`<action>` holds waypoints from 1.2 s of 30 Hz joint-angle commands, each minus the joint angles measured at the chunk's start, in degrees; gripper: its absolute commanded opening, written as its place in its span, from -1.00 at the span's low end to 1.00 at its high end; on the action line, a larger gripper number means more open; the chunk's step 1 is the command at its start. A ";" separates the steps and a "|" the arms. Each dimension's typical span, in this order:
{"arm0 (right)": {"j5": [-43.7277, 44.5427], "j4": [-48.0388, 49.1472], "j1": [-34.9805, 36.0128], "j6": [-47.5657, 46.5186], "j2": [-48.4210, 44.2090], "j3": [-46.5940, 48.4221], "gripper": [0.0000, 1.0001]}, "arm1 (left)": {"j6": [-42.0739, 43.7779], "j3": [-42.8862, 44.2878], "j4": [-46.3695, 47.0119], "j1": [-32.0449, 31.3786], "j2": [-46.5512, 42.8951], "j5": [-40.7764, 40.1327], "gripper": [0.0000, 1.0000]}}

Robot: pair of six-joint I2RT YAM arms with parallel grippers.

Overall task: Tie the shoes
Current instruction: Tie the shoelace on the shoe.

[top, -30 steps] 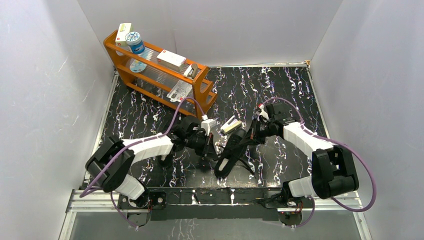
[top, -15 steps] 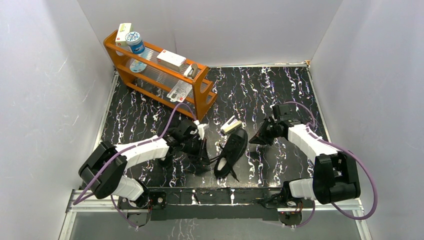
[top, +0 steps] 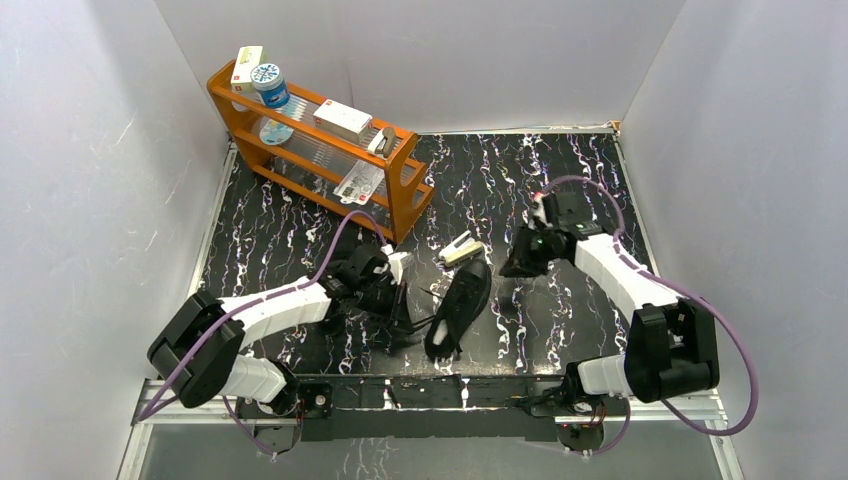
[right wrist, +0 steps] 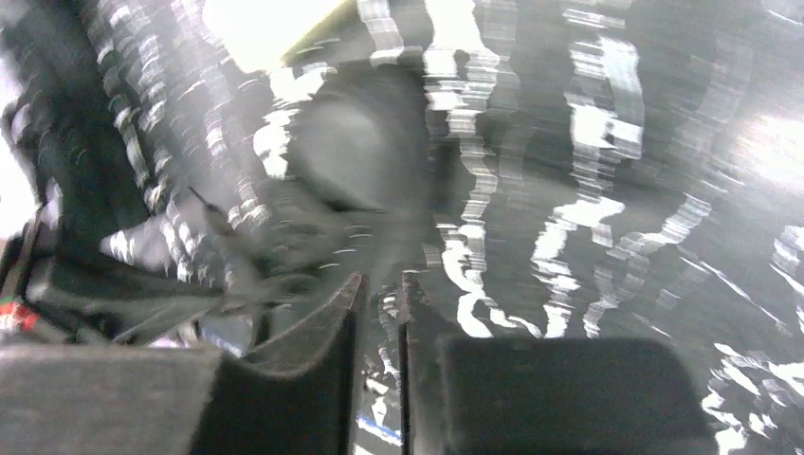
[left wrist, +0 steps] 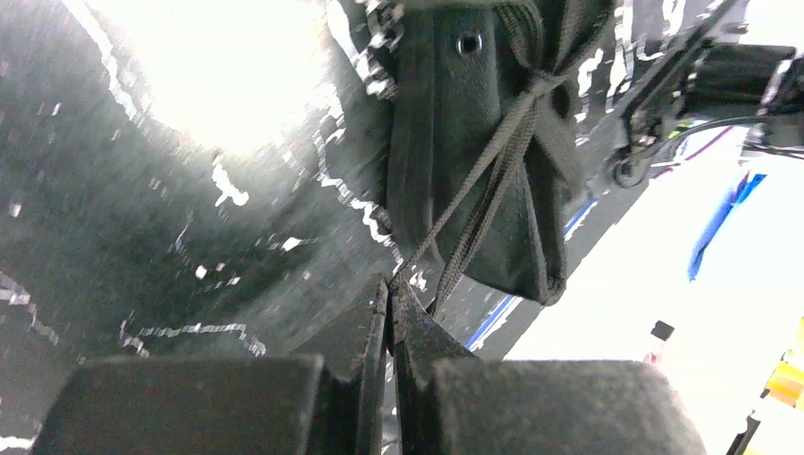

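Note:
One black sneaker point(top: 460, 305) lies at the middle of the marbled table, heel toward the near edge; I see no second shoe. My left gripper point(top: 403, 322) is just left of it, shut on a thin black lace point(left wrist: 474, 180) that runs taut from the fingertips up to the shoe's tongue point(left wrist: 455, 114). In the left wrist view the jaws point(left wrist: 390, 282) are pressed together on the lace. My right gripper point(top: 513, 266) hovers right of the shoe, apart from it. In the blurred right wrist view its jaws point(right wrist: 381, 282) stand a narrow gap apart with nothing between them.
A small white-and-black striped box point(top: 458, 250) lies at the shoe's toe end. An orange rack point(top: 400, 185) with bottles and boxes stands at the back left. White walls close in three sides. The metal rail point(top: 440, 395) runs along the near edge.
My right gripper has drawn away from the shoe, to the right and back. My left gripper has pulled toward the near left with the lace, and the shoe shifted slightly nearer.

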 commanded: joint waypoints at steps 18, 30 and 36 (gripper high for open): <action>-10.41 3.62 19.13 5.74 10.45 5.27 0.44 | 1.10 1.98 3.48 -0.01 2.73 9.09 -1.00; 2.25 -3.50 19.77 12.20 8.24 5.92 -1.00 | 0.23 0.62 1.04 0.03 0.31 5.78 -1.00; 15.71 -6.39 18.72 12.33 6.72 4.68 -1.00 | -0.39 -0.29 -5.90 0.04 0.40 -2.16 -1.00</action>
